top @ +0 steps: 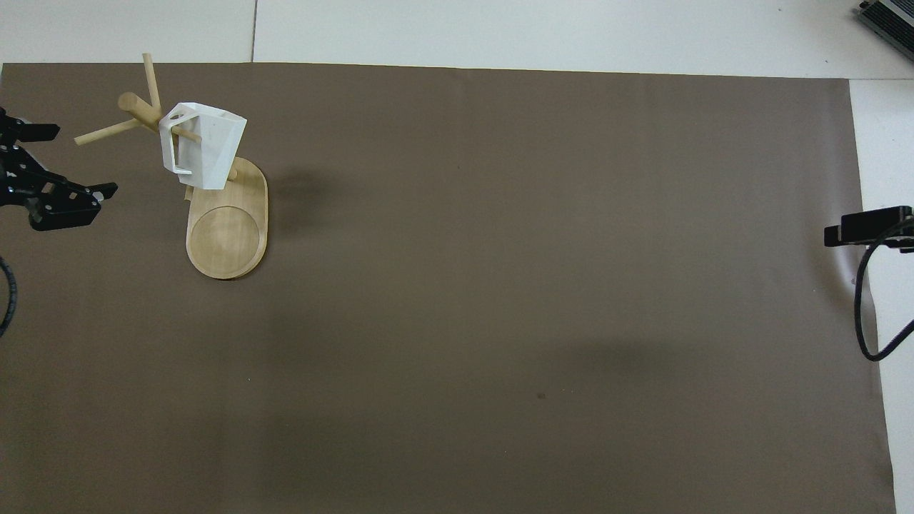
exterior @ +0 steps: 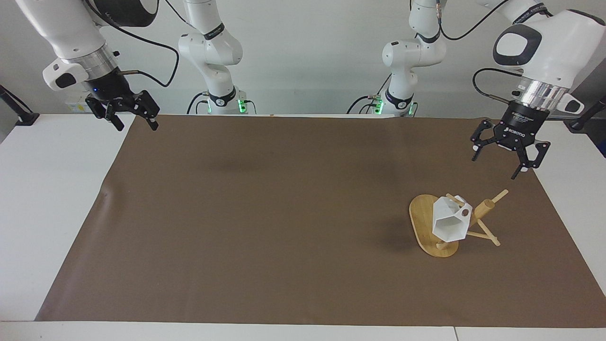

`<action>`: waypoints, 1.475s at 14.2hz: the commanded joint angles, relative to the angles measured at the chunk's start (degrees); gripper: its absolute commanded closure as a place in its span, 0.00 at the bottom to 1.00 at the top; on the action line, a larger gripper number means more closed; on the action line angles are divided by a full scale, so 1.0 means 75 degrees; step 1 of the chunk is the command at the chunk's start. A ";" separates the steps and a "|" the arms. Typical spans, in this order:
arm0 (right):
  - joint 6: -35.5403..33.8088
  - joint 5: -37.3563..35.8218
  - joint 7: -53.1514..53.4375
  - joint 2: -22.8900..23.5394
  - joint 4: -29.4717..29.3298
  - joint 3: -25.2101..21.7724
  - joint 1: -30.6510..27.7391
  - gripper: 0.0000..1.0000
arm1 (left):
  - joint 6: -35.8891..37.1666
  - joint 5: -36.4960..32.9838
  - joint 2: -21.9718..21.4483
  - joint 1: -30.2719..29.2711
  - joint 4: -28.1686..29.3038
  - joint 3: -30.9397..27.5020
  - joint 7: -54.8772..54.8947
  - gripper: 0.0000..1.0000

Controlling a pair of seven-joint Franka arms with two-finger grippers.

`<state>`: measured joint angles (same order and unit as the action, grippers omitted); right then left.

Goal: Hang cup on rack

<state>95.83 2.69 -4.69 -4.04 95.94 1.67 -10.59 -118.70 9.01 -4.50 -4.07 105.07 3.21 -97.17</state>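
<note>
- White cup [exterior: 449,222] hangs by its handle on a peg of the rack [exterior: 428,227], clear of both grippers.
- Rack stands on the brown mat [exterior: 265,213], toward the left arm's end of the table.
- Left gripper [exterior: 497,166] is raised over the mat's edge beside the rack, fingers spread, holding nothing.
- Right gripper [exterior: 137,128] waits over the mat's corner at its own end, fingers spread, holding nothing.
</note>
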 commanded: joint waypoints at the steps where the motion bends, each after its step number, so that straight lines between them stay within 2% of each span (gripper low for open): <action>1: 0.0218 -0.0335 0.0086 0.0058 -0.0042 -0.0058 0.0100 0.00 | 0.0357 -0.0264 0.0060 0.0038 -0.0193 -0.0018 0.1092 0.00; 4: 0.0207 -0.0359 0.0109 0.0034 -0.0018 -0.0058 0.0100 0.00 | 0.0825 -0.0276 0.0095 0.0038 -0.0544 0.0005 0.3058 0.00; 12: 0.0605 -0.0359 0.0098 -0.0188 0.0591 -0.0082 0.0100 0.00 | 0.1071 -0.0451 0.0060 0.0050 -0.0498 0.0005 0.9047 0.00; 16: 0.0605 -0.0359 0.0109 -0.0212 0.0603 -0.0222 0.0217 0.00 | 0.1949 -0.0696 0.0049 0.0085 -0.0673 0.0275 1.1134 0.00; 18: 0.0594 -0.0359 0.0109 -0.0212 0.0615 -0.0269 0.0322 0.00 | 0.2604 -0.1141 0.0060 0.0564 -0.1023 0.0205 1.1514 0.00; 21: 0.0594 -0.0359 0.0133 -0.0224 0.0615 -0.0340 0.0369 0.00 | 0.3449 -0.1377 0.0060 0.0706 -0.1352 0.0193 1.1817 0.00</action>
<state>99.13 0.99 -4.69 -4.23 98.73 -0.07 -8.87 -97.46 0.70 -4.43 -0.05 97.59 5.45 -11.62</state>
